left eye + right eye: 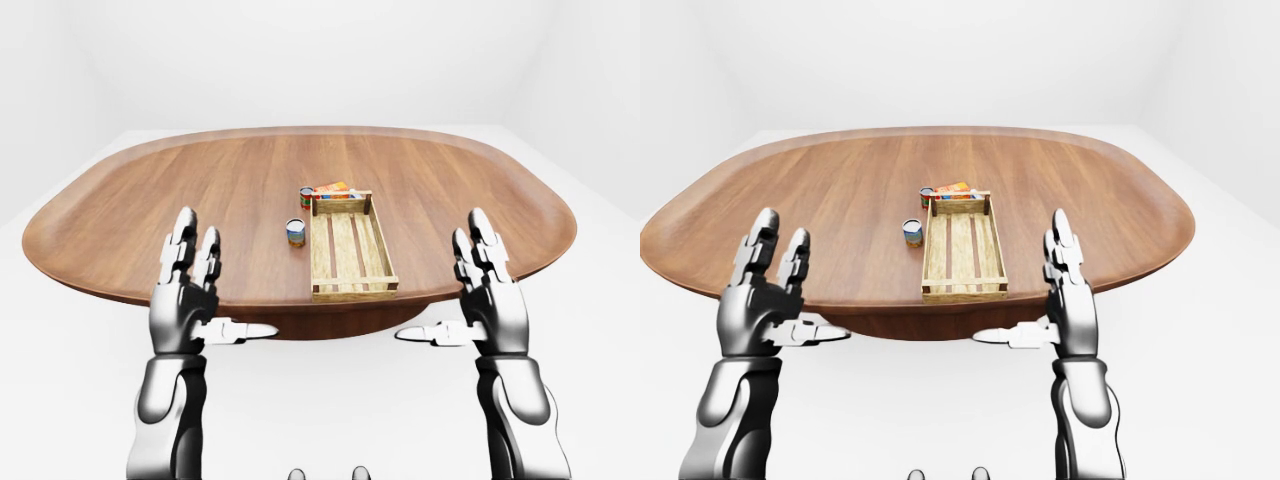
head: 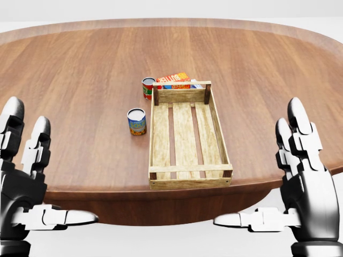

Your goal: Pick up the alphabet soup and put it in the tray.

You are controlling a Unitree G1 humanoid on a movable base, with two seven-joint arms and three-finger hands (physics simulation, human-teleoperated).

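Both hands are up with fingers spread wide, holding nothing. The left hand point(image 2: 27, 182) is at the bottom left of the head view, the right hand point(image 2: 297, 182) at the bottom right. Both are near the table point(image 2: 80, 80) edge. The alphabet soup point(image 2: 136, 121) can stands on the table, well apart from both hands. It is just left of the wooden tray point(image 2: 159, 136). Another can point(image 2: 148, 88) and a box point(image 2: 174, 78) sit by the tray's top end.

Smooth, satin-finished wood is shown by the table point(image 2: 80, 80); rough, pale slatted wood by the tray point(image 2: 185, 134); glossy metal-like shells by both hands.
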